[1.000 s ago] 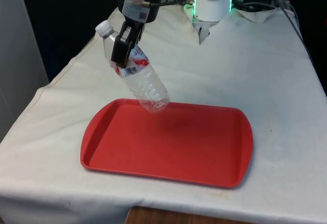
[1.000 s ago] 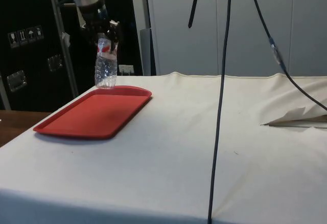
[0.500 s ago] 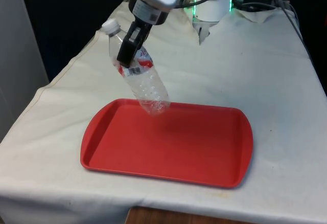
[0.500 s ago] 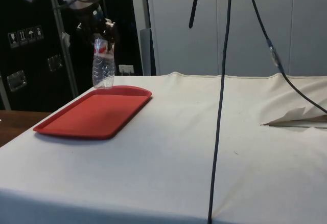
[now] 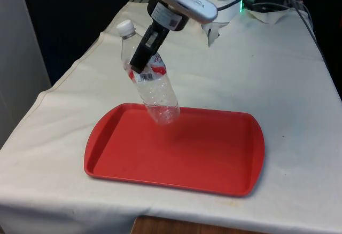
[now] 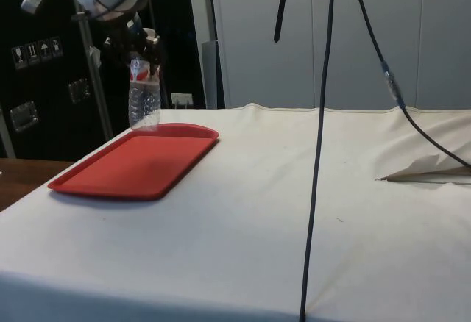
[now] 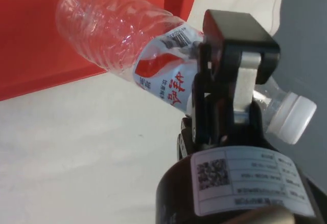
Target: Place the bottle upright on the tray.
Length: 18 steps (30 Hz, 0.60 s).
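Since the earlier frames the bottle [image 5: 148,73] has been swung nearer to upright and carried slightly toward the front view's right, though a tilt is kept, its white cap [image 5: 125,28] leaning toward the front view's left. Nearest the front camera, the red tray [image 5: 224,159] is seen lying flat on the white cloth [image 5: 288,84], below and forward of the pincer. Just beneath the pincer, the bottle's clear ribbed base is held over the tray's far edge; whether contact is made there cannot be told, as no gap is visible in the side view. Higher up, the gripper [image 5: 143,57] is clamped across the red-and-white label [image 7: 163,75]; one finger [image 7: 225,81] is seen in the wrist view, the other being hidden behind the bottle. Beyond, the arm's upper part is cut off.
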Tool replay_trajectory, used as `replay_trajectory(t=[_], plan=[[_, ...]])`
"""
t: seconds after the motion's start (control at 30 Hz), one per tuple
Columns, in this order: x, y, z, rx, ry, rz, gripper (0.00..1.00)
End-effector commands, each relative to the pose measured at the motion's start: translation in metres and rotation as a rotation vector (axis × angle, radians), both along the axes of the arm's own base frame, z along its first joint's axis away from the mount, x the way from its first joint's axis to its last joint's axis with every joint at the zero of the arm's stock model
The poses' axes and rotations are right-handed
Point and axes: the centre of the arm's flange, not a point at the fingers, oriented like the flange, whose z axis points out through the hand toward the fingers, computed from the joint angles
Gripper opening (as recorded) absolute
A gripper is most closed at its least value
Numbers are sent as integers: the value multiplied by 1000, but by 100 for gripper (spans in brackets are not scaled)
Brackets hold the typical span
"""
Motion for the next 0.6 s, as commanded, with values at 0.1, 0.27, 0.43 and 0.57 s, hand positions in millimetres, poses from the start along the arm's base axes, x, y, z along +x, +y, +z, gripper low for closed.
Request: replay_trajectory(t=[0.1, 0.27, 0.43, 0.57], plan=[[2, 5, -9, -36, -10, -13, 14], [2, 8, -17, -66, -13, -20, 14], [1, 10, -23, -91, -12, -22, 14], [3, 14, -29, -122, -19, -32, 14]])
